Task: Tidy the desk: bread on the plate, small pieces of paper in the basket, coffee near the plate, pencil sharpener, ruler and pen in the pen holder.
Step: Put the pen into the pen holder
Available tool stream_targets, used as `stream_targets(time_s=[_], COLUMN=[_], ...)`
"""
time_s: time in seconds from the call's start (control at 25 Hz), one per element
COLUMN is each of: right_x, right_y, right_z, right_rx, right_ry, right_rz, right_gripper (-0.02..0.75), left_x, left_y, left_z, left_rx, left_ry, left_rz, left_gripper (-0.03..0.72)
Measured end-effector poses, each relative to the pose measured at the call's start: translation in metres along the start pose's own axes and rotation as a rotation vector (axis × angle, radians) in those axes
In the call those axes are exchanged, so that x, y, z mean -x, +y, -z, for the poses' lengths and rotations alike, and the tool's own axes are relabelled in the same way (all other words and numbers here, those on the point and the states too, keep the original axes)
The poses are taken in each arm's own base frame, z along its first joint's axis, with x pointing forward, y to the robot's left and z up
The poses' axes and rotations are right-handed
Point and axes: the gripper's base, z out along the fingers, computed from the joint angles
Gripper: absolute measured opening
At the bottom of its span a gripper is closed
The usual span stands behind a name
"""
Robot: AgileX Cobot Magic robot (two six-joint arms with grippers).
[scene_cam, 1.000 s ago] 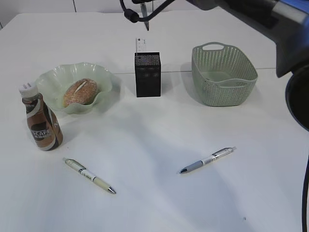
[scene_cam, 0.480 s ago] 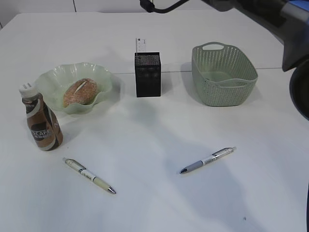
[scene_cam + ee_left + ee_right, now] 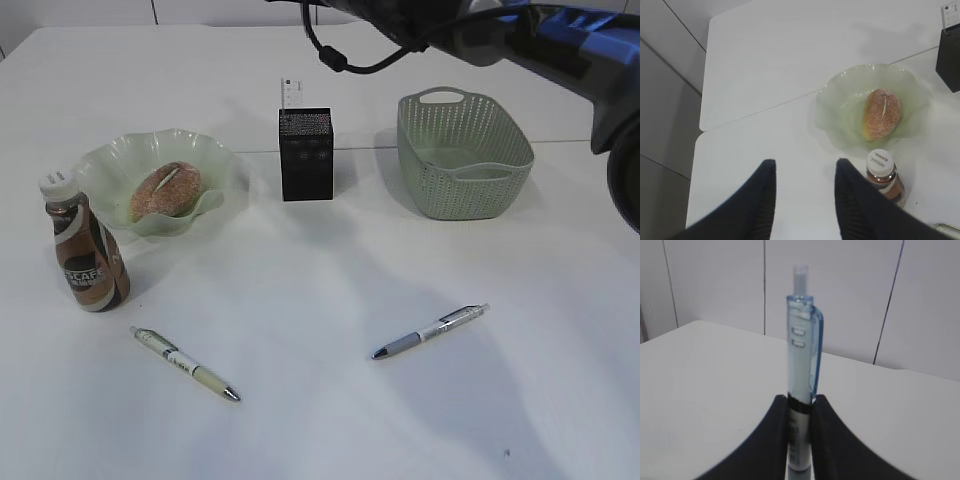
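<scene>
Wide bare table [image 3: 320,270] mid-scene. Two pens [image 3: 185,363] [image 3: 428,331] near side. Right gripper [image 3: 800,412] clenched on pen [image 3: 802,370]; left gripper [image 3: 805,172] released, above bottle [image 3: 883,175].

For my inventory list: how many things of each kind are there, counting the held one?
Pens: 3
Bottle: 1
Bread: 1
Plate: 1
Pen holder: 1
Ruler: 1
Basket: 1
Total: 9

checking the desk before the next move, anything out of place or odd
Two pens lie loose on the table, one by the coffee bottle, one right of centre. The right end effector grips a third pen. Nothing is spilled or damaged.
</scene>
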Motion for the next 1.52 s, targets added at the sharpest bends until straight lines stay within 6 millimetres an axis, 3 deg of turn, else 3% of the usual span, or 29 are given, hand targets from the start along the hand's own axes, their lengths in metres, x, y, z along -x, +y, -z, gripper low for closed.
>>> stream_targets(time_s=[0.36, 0.56, 1.16, 1.52], right_x=[-0.025, -0.056, -0.089, -0.094], right_y=[0.009, 0.014, 0.007, 0.004], right_z=[-0.008, -0.018, -0.024, -0.024], right_rx=[0.094, 0.102, 0.016, -0.017], right_ry=[-0.032, 0.025, 0.166, 0.203], right_rz=[0.006, -0.019, -0.018, -0.048], right_gripper=[0.111, 0.111, 0.111, 0.111], left_x=[0.000, 0.001, 0.000, 0.004], left_y=[0.000, -0.001, -0.007, -0.008], left_z=[0.000, -0.001, -0.017, -0.017], left_rx=[-0.001, -0.002, -0.010, -0.016], left_ry=[-0.005, -0.003, 0.029, -0.010], left_rz=[0.000, -0.001, -0.020, -0.026], left_gripper=[0.275, 0.275, 0.275, 0.275])
